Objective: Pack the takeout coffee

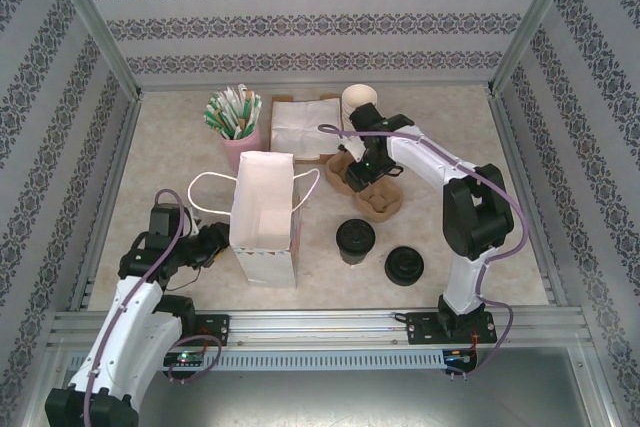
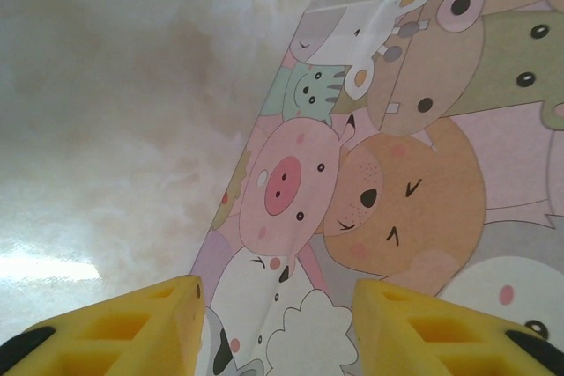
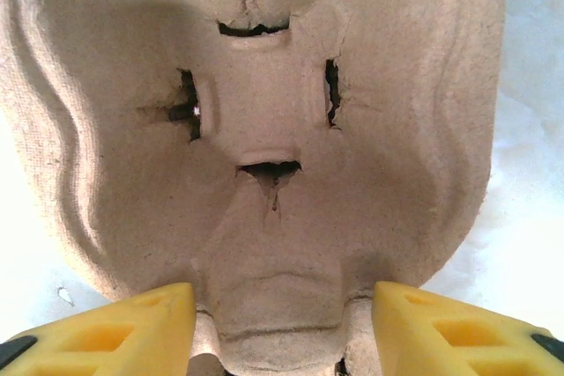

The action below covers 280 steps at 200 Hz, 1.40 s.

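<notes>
The takeout coffee (image 1: 355, 239) is standing upright near the spread right gripper (image 1: 364, 167), on its base side, farther from the spread left gripper (image 1: 215, 243).

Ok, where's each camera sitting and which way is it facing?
Top: above and behind the bases, looking down on table, both arms in view.
Left wrist: on left arm, facing the printed bag; left fingers at bottom.
Right wrist: on right arm, facing the carrier; right fingers at bottom.
Shared: top also sees bag and carrier.
</notes>
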Motion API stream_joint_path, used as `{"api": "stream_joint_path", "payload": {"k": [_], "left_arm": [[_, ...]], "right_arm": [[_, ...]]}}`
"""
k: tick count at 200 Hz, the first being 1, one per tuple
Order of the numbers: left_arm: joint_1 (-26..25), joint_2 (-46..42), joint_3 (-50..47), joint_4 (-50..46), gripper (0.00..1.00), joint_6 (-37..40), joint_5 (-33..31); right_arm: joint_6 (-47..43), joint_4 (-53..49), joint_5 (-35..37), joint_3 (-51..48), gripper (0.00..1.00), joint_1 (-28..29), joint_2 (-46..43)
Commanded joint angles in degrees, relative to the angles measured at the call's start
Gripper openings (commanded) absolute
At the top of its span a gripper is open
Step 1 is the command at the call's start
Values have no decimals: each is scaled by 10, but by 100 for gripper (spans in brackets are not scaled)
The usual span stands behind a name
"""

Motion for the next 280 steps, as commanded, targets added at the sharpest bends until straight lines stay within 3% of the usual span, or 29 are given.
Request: {"api": "stream_joint_path", "payload": {"k": [1,67,104,170,280], "left_arm": [[-9,1,-7,1,49,-1,-7],[-17,-2,-13,-4,48,-5,-8],[-21,-4,-14,-4,48,-10,-9],[-39,-17,-29,-15,45,-23,-11],[-140,-18,-61,1,44,-75,-45]], "right_arm": [[-13,-10,19,12,55,7,14],[-15,0,39,6,57,9,3],[-14,2,29,2,47,11,0],[-8,0,37,1,41,18,-13],[57,-29,34,11,40,17,-91]]}}
